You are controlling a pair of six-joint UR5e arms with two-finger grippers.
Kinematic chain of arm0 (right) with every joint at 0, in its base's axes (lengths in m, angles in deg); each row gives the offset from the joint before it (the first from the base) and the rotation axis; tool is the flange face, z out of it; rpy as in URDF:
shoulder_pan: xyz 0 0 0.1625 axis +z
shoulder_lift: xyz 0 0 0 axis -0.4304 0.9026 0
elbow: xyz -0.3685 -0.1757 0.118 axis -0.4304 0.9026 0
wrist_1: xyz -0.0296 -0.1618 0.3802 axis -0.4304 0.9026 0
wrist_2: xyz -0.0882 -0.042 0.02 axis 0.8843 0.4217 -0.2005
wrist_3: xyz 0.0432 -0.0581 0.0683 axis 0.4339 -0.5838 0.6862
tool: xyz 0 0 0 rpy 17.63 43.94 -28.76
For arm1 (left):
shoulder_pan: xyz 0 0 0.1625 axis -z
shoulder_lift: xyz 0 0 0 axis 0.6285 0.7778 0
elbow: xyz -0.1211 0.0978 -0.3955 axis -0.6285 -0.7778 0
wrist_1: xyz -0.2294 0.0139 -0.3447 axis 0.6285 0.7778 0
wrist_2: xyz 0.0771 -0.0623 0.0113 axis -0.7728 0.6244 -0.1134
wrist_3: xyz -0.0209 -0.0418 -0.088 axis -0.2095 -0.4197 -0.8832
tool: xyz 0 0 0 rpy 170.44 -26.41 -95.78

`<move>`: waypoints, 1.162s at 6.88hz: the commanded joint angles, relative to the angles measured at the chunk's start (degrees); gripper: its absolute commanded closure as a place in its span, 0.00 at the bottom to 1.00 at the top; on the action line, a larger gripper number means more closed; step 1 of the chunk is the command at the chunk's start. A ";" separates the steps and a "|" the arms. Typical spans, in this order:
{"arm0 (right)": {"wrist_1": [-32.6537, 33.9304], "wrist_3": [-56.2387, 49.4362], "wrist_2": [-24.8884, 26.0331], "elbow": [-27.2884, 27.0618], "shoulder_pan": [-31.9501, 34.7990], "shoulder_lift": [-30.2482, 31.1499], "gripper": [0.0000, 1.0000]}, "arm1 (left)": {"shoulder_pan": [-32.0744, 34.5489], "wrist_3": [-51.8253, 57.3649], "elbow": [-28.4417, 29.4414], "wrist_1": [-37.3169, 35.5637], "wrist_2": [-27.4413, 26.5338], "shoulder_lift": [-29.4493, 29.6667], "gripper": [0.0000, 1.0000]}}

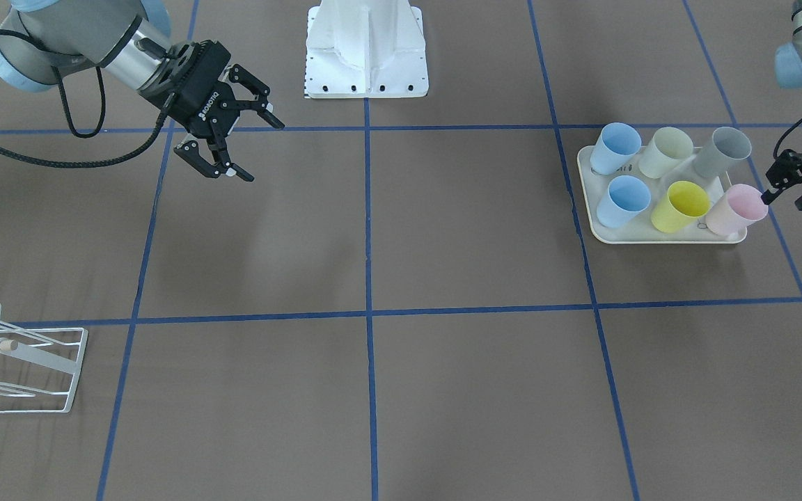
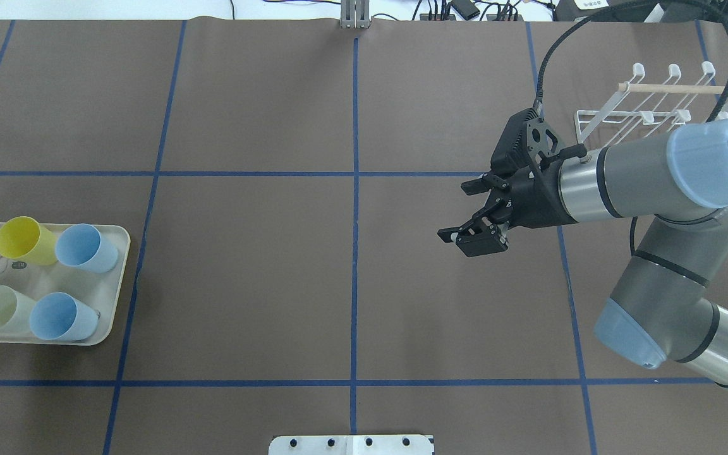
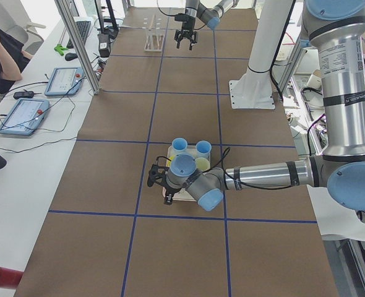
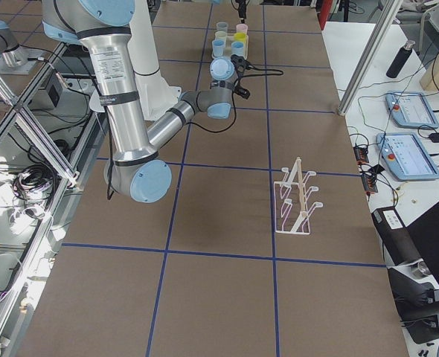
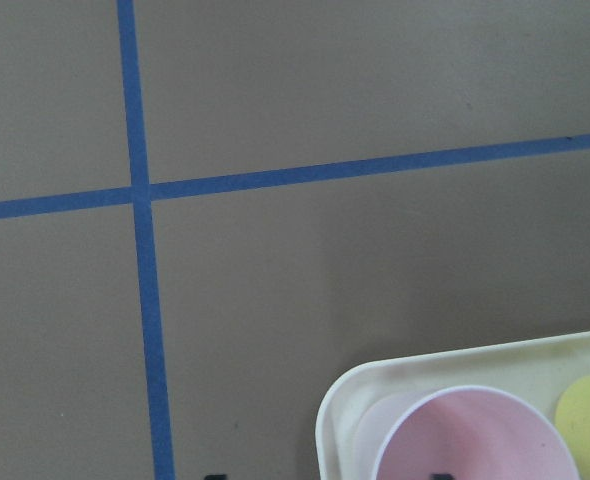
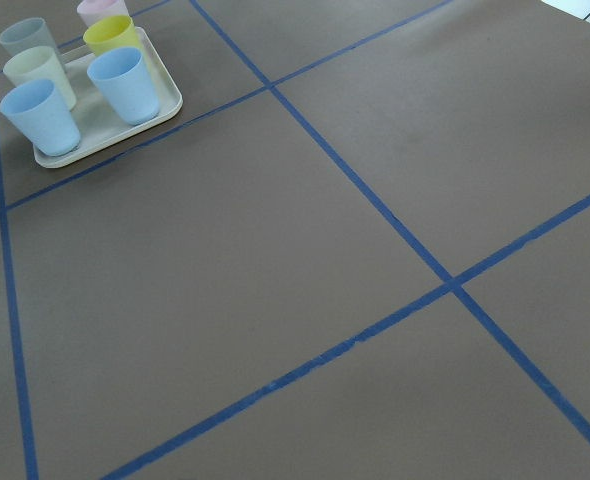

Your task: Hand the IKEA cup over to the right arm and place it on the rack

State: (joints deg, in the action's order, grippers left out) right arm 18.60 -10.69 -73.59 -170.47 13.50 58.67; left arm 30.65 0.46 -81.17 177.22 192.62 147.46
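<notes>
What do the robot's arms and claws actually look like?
The right arm and left arm are silver-grey tubes with pale blue joint caps. Each carries a black two-finger claw; the right claw has white lettering, its arm a thick black cable.

On my monitors, a brown bench (image 1: 477, 229) gridded with blue tape lines (image 1: 367, 229) shows a cream tray (image 1: 641, 234) carrying two light blue cups (image 1: 615, 148) (image 1: 622, 201), a yellow cup (image 1: 680, 206), a pink cup (image 1: 735, 210), a pale cream cup (image 1: 664, 152) and a grey cup (image 1: 720, 152). The rack (image 2: 645, 114) is white wire with a light wooden dowel (image 2: 686, 89). The right arm (image 2: 629, 174) is silver-grey with pale blue caps (image 2: 708, 161) and a black right claw (image 2: 455, 210).
</notes>
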 commanded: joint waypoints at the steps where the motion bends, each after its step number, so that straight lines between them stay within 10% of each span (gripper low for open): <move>1: 0.00 0.00 0.02 -0.02 -0.05 0.09 0.05 | -2.07 -0.05 0.04 0.00 0.02 0.07 0.59; 6: 0.00 -0.08 -0.16 -0.45 -0.05 -0.09 0.01 | -2.08 -0.05 0.04 -0.18 -0.07 0.34 1.00; 8: 0.00 -0.08 -0.33 -0.89 -0.05 -0.18 0.01 | -1.91 0.47 -0.48 -0.17 0.63 0.51 1.00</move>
State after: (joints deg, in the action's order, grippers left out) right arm 18.60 -10.77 -73.85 -171.08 13.44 58.55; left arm 28.60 0.58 -81.39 177.04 192.74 147.88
